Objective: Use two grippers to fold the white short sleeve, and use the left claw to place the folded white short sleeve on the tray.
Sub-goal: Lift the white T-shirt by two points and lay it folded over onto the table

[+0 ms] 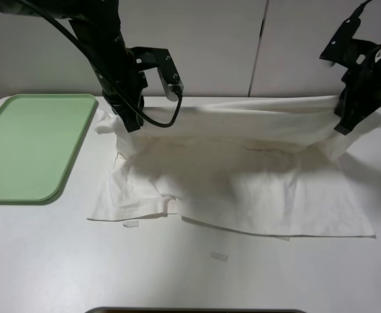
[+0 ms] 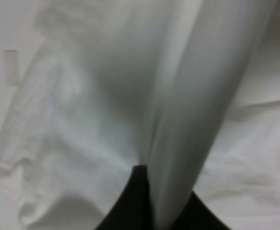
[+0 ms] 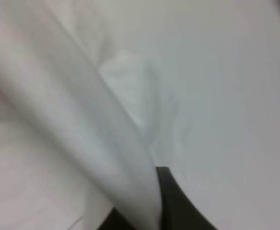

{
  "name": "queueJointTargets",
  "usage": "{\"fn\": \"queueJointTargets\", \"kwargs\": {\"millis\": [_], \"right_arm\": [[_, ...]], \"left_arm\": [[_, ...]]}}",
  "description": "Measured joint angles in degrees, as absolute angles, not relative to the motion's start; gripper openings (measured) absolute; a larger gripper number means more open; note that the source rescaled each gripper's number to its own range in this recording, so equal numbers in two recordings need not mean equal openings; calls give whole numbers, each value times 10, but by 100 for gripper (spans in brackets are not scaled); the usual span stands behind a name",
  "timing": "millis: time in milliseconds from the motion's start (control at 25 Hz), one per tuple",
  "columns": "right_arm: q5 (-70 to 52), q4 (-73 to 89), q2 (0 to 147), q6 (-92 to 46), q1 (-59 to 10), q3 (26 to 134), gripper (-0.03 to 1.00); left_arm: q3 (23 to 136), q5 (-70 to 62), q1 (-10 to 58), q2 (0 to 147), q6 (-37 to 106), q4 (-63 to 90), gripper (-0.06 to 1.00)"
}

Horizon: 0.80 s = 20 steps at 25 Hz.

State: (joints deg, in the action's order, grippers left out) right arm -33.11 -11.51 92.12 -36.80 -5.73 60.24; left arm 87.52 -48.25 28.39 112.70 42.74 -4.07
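The shirt [image 1: 243, 182] lies with its long axis side to side on the desk [image 1: 177, 280]. Its far edge is lifted and stretched between the left gripper [image 1: 130, 120] and the right gripper [image 1: 344, 124], each clamped shut on an end. Both arms slant down from behind, and the fold would come forward over the flat near half; the tray [image 1: 27, 147] lies nearer the left arm.

Two black arms, one claw each: left gripper [image 1: 129, 122], right gripper [image 1: 344, 125]. One white short sleeve [image 1: 243, 186], the only cloth. One tray [image 1: 27, 147], pale green. Small pale strips on the table [image 1: 47, 267]: two, a tape strip [image 1: 130, 224] and a second tape strip [image 1: 218, 256]. One table. One dark edge [image 1: 197, 310] at the near border, can't tell what.
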Motion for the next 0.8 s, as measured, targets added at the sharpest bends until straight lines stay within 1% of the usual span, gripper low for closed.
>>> {"fn": "queueJointTargets", "kwargs": {"millis": [320, 480, 800], "right_arm": [[-461, -56, 921, -396, -57, 602, 0], [-490, -45, 921, -405, -57, 602, 0], [-567, -30, 921, -411, -57, 602, 0]], "left_arm": [[875, -548, 284, 1138, 459, 16, 0], [874, -576, 284, 1155, 460, 28, 0], [845, -585, 284, 1179, 460, 60, 0]]}}
